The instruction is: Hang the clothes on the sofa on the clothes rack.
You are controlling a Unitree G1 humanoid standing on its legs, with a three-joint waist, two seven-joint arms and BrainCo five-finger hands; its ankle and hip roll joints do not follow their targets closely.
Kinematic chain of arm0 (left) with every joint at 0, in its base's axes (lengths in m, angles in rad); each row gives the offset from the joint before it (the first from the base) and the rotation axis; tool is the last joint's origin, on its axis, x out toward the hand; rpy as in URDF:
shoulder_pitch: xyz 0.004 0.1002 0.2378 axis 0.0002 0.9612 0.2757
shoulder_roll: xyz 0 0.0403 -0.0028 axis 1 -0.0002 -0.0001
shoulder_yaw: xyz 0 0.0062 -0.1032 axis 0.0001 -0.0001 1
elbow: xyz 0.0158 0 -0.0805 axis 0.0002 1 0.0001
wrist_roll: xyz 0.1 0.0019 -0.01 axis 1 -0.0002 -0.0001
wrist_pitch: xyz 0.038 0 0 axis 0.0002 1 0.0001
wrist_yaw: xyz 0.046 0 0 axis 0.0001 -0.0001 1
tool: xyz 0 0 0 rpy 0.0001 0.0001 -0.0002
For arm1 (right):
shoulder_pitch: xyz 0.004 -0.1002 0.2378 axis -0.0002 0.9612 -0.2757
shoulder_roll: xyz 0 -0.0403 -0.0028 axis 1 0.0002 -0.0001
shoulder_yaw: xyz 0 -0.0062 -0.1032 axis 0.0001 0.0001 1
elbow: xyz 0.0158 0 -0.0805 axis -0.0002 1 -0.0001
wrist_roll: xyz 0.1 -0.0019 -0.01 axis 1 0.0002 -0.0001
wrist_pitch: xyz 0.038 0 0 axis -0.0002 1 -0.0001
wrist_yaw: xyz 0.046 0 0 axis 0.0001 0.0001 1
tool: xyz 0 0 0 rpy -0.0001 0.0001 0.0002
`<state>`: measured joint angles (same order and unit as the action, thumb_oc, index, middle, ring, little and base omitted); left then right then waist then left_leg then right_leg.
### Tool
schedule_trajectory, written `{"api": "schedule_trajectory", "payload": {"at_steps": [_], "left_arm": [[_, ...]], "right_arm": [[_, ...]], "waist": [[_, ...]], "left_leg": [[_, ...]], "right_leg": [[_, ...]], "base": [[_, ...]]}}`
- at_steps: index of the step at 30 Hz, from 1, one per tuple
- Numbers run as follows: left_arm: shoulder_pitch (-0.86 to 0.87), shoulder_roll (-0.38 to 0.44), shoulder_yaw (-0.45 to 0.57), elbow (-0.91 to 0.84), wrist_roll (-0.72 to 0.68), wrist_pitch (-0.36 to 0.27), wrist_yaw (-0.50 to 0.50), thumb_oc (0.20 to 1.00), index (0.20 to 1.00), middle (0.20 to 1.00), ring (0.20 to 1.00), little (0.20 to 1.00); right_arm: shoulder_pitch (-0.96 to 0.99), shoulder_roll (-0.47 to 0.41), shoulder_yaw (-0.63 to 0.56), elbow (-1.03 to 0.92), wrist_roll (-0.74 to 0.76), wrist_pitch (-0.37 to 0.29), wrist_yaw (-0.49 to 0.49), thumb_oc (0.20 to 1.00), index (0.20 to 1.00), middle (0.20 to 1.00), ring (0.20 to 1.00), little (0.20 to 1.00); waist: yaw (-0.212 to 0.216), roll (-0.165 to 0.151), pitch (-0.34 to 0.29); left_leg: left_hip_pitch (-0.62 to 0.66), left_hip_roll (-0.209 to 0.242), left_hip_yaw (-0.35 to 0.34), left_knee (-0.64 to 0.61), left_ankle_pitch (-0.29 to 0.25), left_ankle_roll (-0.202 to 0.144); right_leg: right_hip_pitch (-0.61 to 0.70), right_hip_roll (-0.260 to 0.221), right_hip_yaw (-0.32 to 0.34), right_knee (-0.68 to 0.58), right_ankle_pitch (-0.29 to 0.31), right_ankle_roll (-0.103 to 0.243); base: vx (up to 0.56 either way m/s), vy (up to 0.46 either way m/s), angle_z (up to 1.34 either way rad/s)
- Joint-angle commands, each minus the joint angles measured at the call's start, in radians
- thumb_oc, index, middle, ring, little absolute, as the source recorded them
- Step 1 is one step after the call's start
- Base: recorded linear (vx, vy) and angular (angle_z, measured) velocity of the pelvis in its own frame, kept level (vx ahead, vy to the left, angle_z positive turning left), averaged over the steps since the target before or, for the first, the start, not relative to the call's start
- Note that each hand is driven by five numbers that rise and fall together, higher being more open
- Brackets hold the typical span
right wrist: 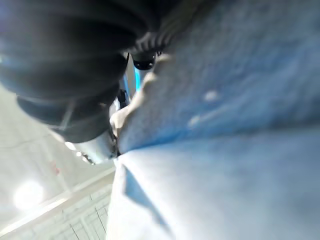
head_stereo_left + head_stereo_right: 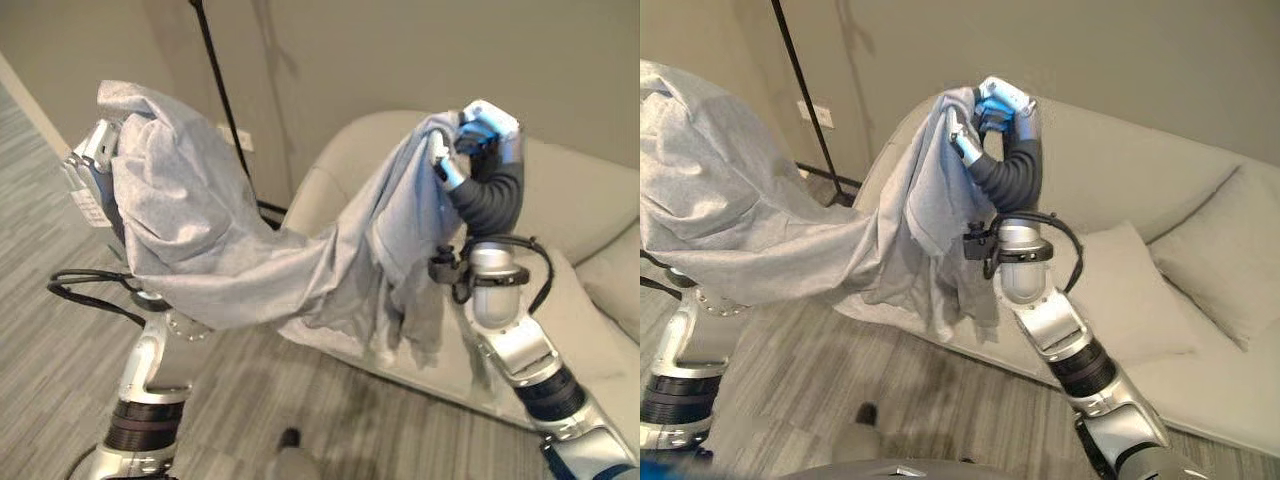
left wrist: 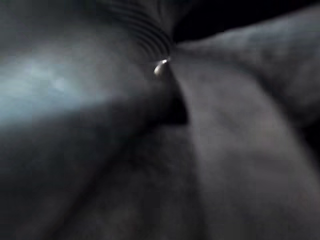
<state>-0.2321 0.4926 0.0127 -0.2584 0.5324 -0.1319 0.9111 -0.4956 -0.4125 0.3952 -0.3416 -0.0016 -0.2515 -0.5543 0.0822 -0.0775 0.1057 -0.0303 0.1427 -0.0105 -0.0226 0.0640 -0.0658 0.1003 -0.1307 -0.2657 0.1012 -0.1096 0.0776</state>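
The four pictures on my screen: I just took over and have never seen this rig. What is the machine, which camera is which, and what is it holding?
This is a two-armed humanoid robot. The two wide pictures come from its head camera, looking down; the two close, murky ones come from cameras on its wrists, both pressed against cloth. A grey garment is lifted off the beige sofa and stretched between the hands. The right hand, raised high, has its fingers curled round one end. The left hand is draped under the other end, so its fingers are hidden. A black rack pole stands behind, by the wall.
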Motion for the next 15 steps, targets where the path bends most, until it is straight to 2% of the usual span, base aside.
{"api": "schedule_trajectory", "payload": {"at_steps": [1,2,3,5,6,8,9,10,13,14,15], "left_arm": [[0.022,0.019,0.000,-0.026,0.022,-0.053,0.038,0.200,0.200,0.200,0.200,0.200],[0.009,0.008,-0.033,-0.008,0.013,-0.061,0.036,0.200,0.200,0.200,0.200,0.200],[0.001,0.000,-0.057,0.001,0.007,-0.067,0.032,0.200,0.200,0.200,0.200,0.200],[-0.012,-0.012,-0.086,0.012,-0.002,-0.077,0.030,0.200,0.200,0.200,0.200,0.200],[-0.014,-0.016,-0.105,0.017,-0.004,-0.086,0.027,0.200,0.200,0.200,0.200,0.200],[-0.018,-0.022,-0.124,0.023,-0.001,-0.092,0.033,0.200,0.200,0.200,0.200,0.200],[-0.010,-0.018,-0.125,0.020,0.003,-0.094,0.033,0.200,0.200,0.200,0.200,0.200],[0.004,-0.024,-0.154,0.042,-0.008,-0.097,0.028,0.200,0.200,0.200,0.200,0.200],[0.007,-0.024,-0.175,0.068,-0.022,-0.103,0.037,0.200,0.200,0.200,0.200,0.200],[0.004,-0.011,-0.182,0.075,-0.013,-0.102,0.029,0.200,0.200,0.200,0.200,0.200],[-0.016,0.008,-0.187,0.096,0.001,-0.094,0.028,0.200,0.200,0.200,0.200,0.200]], "right_arm": [[-0.019,0.043,-0.017,0.018,-0.025,-0.040,-0.019,0.200,0.200,0.200,0.200,0.200],[-0.011,0.044,-0.016,0.016,-0.021,-0.046,-0.033,0.200,0.200,0.200,0.200,0.200],[-0.003,0.038,-0.016,0.016,-0.024,-0.046,-0.038,0.200,0.200,0.200,0.200,0.200],[0.010,0.028,-0.022,0.016,-0.030,-0.044,-0.053,0.200,0.200,0.200,0.200,0.200],[0.018,0.022,-0.027,0.013,-0.039,-0.042,-0.063,0.200,0.200,0.200,0.200,0.200],[0.024,0.018,-0.032,0.013,-0.046,-0.045,-0.076,0.200,0.200,0.200,0.200,0.200],[0.027,0.011,-0.031,0.005,-0.051,-0.045,-0.079,0.200,0.200,0.200,0.200,0.200],[0.050,0.007,-0.032,-0.007,-0.073,-0.036,-0.088,0.200,0.200,0.200,0.200,0.200],[0.071,0.012,-0.036,-0.008,-0.084,-0.021,-0.090,0.200,0.200,0.200,0.200,0.200],[0.081,0.016,-0.042,-0.004,-0.092,-0.018,-0.090,0.200,0.200,0.200,0.200,0.200],[0.091,0.022,-0.049,-0.004,-0.127,0.000,-0.088,0.200,0.200,0.200,0.200,0.200]], "waist": [[0.006,-0.018,-0.131],[0.000,-0.010,-0.127],[-0.007,-0.006,-0.125],[-0.018,0.002,-0.120],[-0.022,0.008,-0.116],[-0.020,0.014,-0.109],[-0.026,0.020,-0.108],[-0.031,0.028,-0.104],[-0.023,0.008,-0.088],[-0.020,-0.007,-0.083],[-0.016,-0.020,-0.075]], "left_leg": [[0.060,0.133,0.021,-0.062,0.131,-0.090],[0.058,0.178,0.000,-0.065,0.200,-0.116],[0.048,0.200,-0.002,-0.065,0.223,-0.127],[0.023,0.224,0.002,-0.065,0.231,-0.141],[0.009,0.228,0.007,-0.065,0.212,-0.147],[-0.009,0.224,0.005,-0.065,0.207,-0.148],[-0.005,0.220,0.017,-0.065,0.157,-0.147],[0.004,0.195,0.048,-0.062,0.057,-0.133],[-0.008,0.134,0.050,0.017,-0.016,-0.107],[-0.026,0.106,0.048,0.057,-0.053,-0.091],[-0.043,0.056,0.055,0.100,-0.107,-0.060]], "right_leg": [[-0.120,0.021,0.030,-0.104,0.124,0.007],[-0.138,0.000,0.028,-0.102,0.134,0.025],[-0.146,-0.015,0.018,-0.098,0.139,0.035],[-0.156,-0.042,0.008,-0.088,0.144,0.051],[-0.161,-0.058,0.008,-0.082,0.151,0.061],[-0.163,-0.077,0.010,-0.082,0.166,0.076],[-0.167,-0.090,0.010,-0.081,0.175,0.082],[-0.158,-0.138,0.023,-0.100,0.216,0.106],[-0.155,-0.196,0.040,-0.123,0.273,0.127],[-0.158,-0.224,0.045,-0.133,0.297,0.137],[-0.159,-0.272,0.034,-0.140,0.333,0.152]], "base": [[-0.08,0.382,0.02],[-0.11,0.387,0.00],[-0.11,0.403,0.36],[-0.05,0.289,0.43],[-0.03,0.323,0.32],[-0.01,0.220,0.27],[0.03,0.354,0.15],[0.05,0.474,0.11],[0.01,0.310,-0.01],[-0.03,0.487,-0.13],[-0.02,0.376,-0.13]]}}
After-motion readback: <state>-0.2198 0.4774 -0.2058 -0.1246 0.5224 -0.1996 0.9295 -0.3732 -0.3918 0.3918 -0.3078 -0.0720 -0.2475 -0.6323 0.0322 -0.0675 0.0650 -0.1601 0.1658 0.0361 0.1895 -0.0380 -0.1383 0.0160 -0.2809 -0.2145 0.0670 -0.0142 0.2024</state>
